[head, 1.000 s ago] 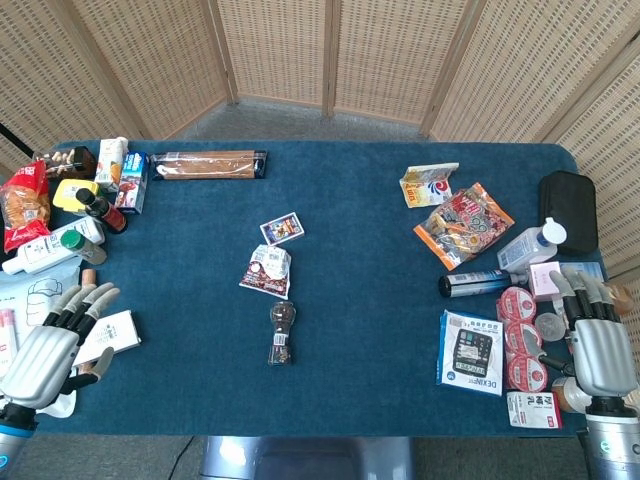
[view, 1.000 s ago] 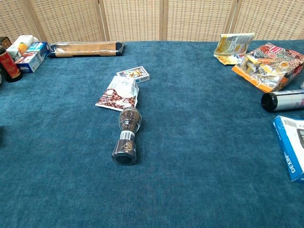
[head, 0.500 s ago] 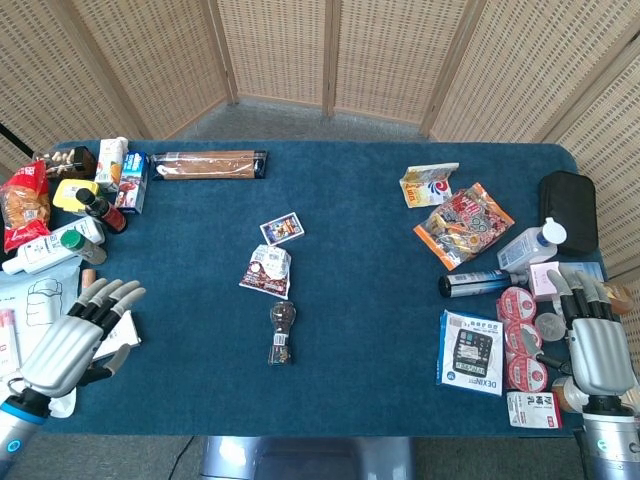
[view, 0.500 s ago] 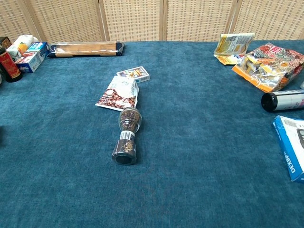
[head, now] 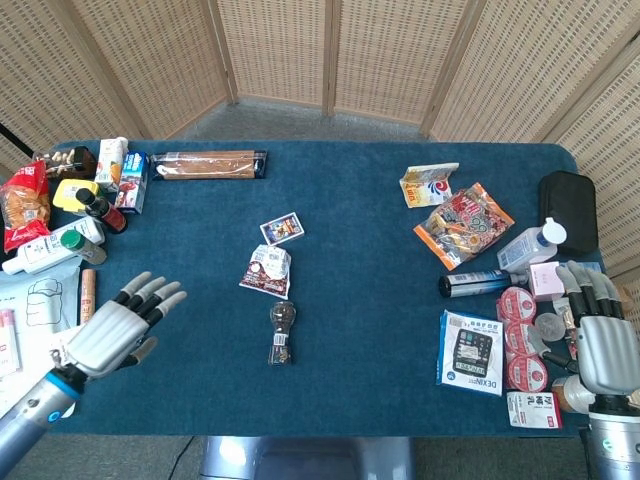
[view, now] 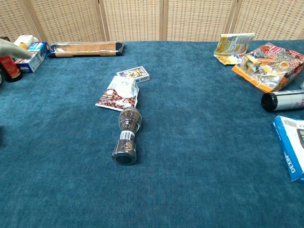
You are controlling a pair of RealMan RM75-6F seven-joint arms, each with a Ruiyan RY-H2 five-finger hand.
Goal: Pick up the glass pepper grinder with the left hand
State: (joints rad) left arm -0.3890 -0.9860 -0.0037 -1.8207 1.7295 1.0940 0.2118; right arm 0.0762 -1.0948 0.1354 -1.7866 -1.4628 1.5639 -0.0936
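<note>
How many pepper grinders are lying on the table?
1. The pepper grinder lies on its side at the middle of the table, just below a small snack packet. The cluttered edges could hide another.

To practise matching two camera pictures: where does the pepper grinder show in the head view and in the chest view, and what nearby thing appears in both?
Head view: the pepper grinder lies on its side just below the middle of the blue cloth.
Chest view: the pepper grinder lies left of centre, dark cap toward the camera.
Shared landmark: the white snack packet touching its far end.
</note>
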